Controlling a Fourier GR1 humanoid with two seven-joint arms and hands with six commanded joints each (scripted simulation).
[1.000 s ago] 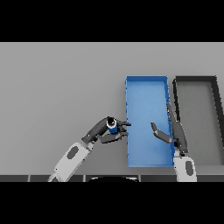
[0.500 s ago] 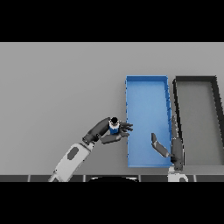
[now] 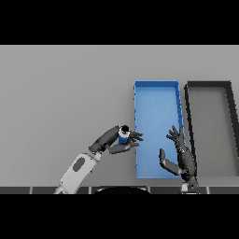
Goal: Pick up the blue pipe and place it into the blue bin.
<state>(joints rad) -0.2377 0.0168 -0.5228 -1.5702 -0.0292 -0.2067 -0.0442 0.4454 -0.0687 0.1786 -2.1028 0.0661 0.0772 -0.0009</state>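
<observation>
The blue pipe (image 3: 123, 135) is a short blue tube with a dark ring-shaped end facing up. My left hand (image 3: 116, 142) is shut on it and holds it just left of the blue bin (image 3: 156, 91), with the fingertips reaching over the bin's left edge. The blue bin is a long open rectangle right of centre. My right hand (image 3: 181, 156) is open with fingers spread, over the blue bin beside its right side, and holds nothing.
A dark grey bin (image 3: 208, 91) of the same shape stands right of the blue bin, close beside it. The grey table (image 3: 60, 93) stretches wide to the left and behind the bins.
My left hand has carried the pipe slightly right toward the blue bin. My right hand has drawn back toward the near edge of the blue bin and turned.
</observation>
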